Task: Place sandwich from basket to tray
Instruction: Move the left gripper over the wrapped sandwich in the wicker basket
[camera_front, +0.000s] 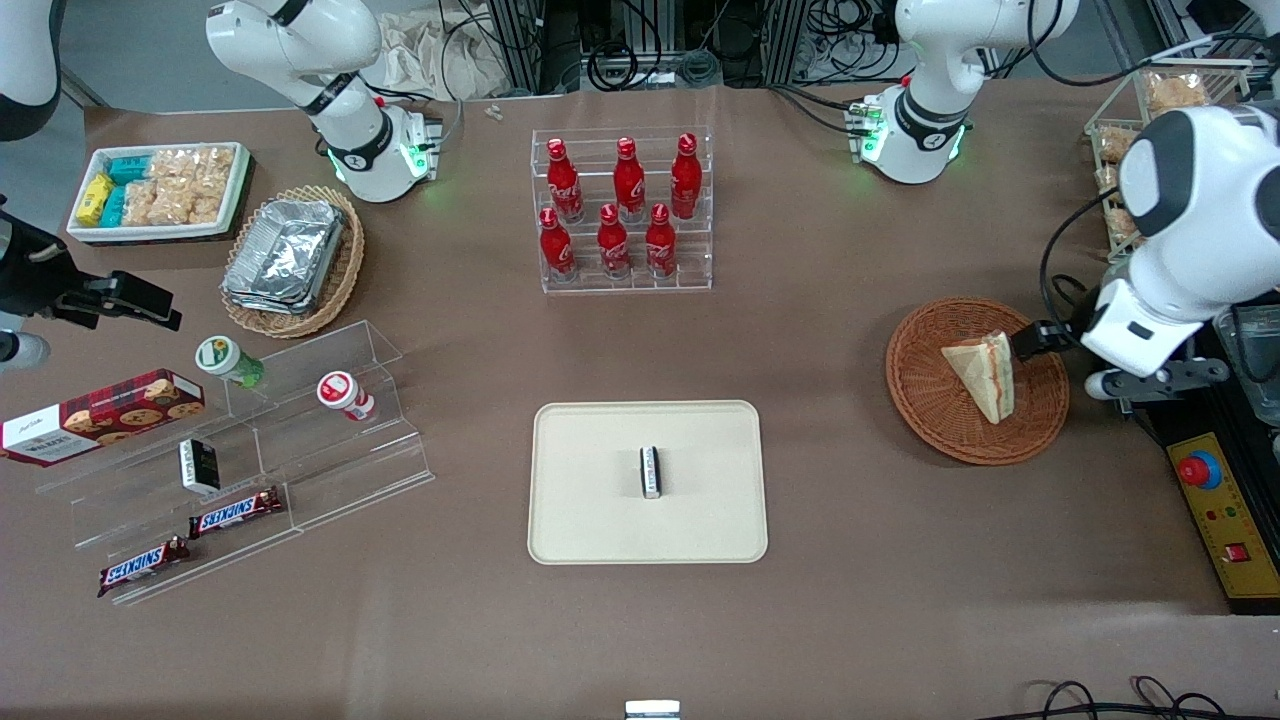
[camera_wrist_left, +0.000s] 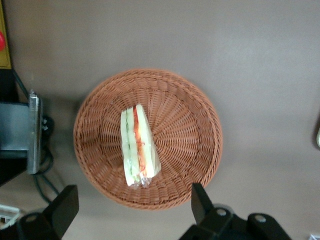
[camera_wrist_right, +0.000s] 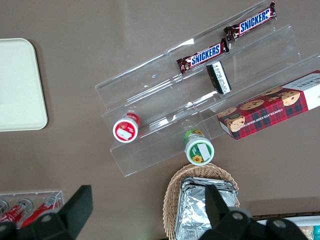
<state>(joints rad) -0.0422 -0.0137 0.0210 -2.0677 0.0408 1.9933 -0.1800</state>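
- The sandwich (camera_front: 985, 372) lies inside the basket (camera_front: 930, 400), a triangular wedge in clear wrap, untouched by anything but the wicker.
- In the front view its pale bread face is up and its long edge with the filling layers runs nearer-to-farther from the camera, a little slanted; its sharp corner points toward the tray's end of the table.
- In the left wrist view the sandwich (camera_wrist_left: 139, 146) stands on edge, showing green, pale and orange-red layers; its long axis runs between the basket's (camera_wrist_left: 190, 125) middle and its rim.
- The gripper (camera_wrist_left: 131, 207) hangs above the basket, spread wide and holding nothing; its two dark fingers (camera_wrist_left: 64, 207) straddle the rim nearest the sandwich's wrapped end, apart from it.
- In the front view the gripper (camera_front: 1040, 340) sits just beside the sandwich's farther end, toward the working arm's side.
- The tray (camera_front: 590, 520) lies well apart from the basket, with a small dark packet (camera_front: 650, 471) on it.
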